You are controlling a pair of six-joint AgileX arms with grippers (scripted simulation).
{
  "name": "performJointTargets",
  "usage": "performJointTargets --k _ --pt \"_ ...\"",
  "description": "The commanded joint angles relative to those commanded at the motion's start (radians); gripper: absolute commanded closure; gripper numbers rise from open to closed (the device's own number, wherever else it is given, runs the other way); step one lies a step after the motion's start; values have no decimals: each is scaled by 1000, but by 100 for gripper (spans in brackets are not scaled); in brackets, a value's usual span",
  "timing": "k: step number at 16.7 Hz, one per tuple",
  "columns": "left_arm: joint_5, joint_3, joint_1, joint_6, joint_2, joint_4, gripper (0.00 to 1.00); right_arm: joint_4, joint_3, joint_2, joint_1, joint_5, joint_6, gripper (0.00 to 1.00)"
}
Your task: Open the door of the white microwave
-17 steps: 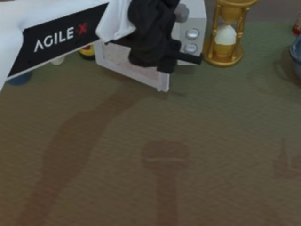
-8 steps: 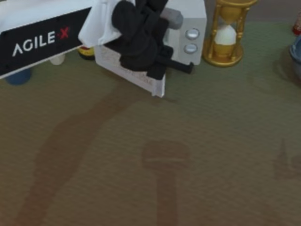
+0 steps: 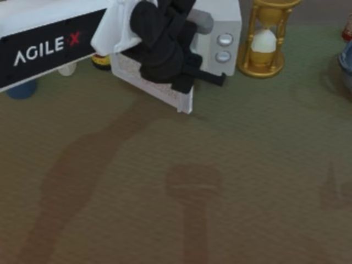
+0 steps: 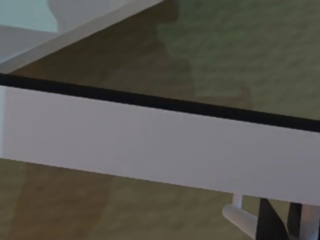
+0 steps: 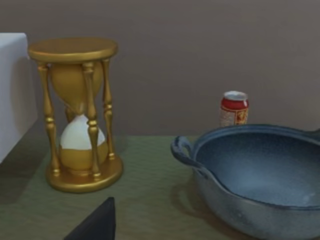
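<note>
- An olive-green woven table (image 3: 231, 181) is seen from above, with a plain brownish wall behind it in the right wrist view, and everything is crowded along the far edge.
- The white microwave (image 3: 223, 19) is parked at the far edge, a bit left of centre, with its two silver knobs (image 3: 224, 48) showing on the right of its front.
- The door (image 3: 165, 91) is already swung partway out: it's hinged on the left, and its free edge has been pulled well clear of the box toward the near side (mesh window visible from above).
- The left gripper (image 3: 212, 78) is found right over the door's free end, with the arm's white AgileX-marked link stretched in from the table's left. How far the jaws are spread can't be told, since the black wrist covers them from above and the left wrist view is mostly filled by a white panel with a dark top edge (probably the door seen close up).
- The right gripper (image 5: 97, 225) is only glimpsed as a dark tip in its own wrist view, parked off on the right; its jaw state can't be told.
- A gold hourglass (image 3: 267, 38), a blue-grey pan (image 5: 260, 175) and a red can (image 5: 234, 108) are left untouched.
- Progress, as a guess: roughly half done. More swing is probably needed before it counts as fully open.
</note>
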Motion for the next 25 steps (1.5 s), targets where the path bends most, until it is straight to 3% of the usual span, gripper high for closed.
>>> performJointTargets --k 14,25 --pt "0 0 0 0 0 0 100 0 0 0 0 0 0 0" --pt "75 -105 36 128 -76 33 100 0 0 0 0 0 0 0"
